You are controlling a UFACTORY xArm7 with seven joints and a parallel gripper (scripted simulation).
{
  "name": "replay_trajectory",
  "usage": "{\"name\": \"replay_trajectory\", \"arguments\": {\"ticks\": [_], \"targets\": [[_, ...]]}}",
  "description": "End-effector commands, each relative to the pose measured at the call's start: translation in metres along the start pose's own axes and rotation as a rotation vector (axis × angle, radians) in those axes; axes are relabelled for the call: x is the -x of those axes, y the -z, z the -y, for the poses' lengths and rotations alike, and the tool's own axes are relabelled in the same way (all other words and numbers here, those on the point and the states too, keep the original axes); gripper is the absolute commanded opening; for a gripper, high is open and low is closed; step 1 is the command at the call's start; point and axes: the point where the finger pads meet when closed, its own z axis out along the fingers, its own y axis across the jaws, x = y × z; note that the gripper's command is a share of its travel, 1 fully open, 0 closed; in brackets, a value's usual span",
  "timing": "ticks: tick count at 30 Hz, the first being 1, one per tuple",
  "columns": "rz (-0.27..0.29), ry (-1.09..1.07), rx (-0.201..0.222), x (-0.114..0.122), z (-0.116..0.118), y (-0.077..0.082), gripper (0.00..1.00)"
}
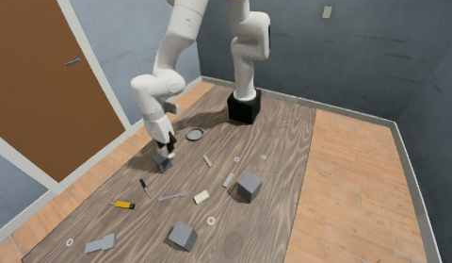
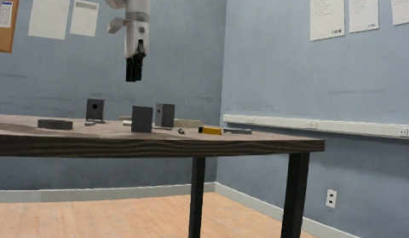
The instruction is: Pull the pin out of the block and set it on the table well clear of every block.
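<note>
A dark grey block (image 1: 162, 161) stands at the left of the table. A short cream pin (image 1: 170, 155) sticks out of its upper right side. In the exterior view this block (image 2: 141, 119) shows its plain face and the pin sticks out to the left of it. My gripper (image 1: 169, 145) hangs above the block, fingers pointing down. In the exterior view the gripper (image 2: 134, 73) is well above the table, about one block height over the block. The fingers stand partly open with nothing between them.
Two more grey blocks (image 1: 249, 186) (image 1: 183, 236) stand to the right and front. A dark round disc (image 1: 194, 134) lies behind the pin's block. A cream bar (image 1: 201, 197), a yellow knife (image 1: 124, 205), grey strips and washers lie scattered over the table.
</note>
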Motion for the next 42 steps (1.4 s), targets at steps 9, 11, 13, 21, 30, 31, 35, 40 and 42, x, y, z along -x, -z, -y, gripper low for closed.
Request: {"name": "replay_trajectory", "arguments": {"ticks": [9,11,13,21,30,31,35,40,42], "targets": [[0.074,0.095,0.012,0.031,-0.042,0.025,0.47],[0.074,0.094,0.012,0.031,-0.042,0.025,0.47],[0.074,0.094,0.012,0.031,-0.042,0.025,0.47],[0.072,0.093,0.012,0.030,-0.042,0.025,0.47],[0.065,0.089,0.012,0.029,-0.040,0.023,0.47],[0.065,0.089,0.012,0.029,-0.040,0.023,0.47],[0.062,0.087,0.013,0.028,-0.040,0.021,0.47],[0.054,0.083,0.013,0.025,-0.038,0.019,0.47],[0.051,0.081,0.014,0.024,-0.037,0.018,0.47]]}}
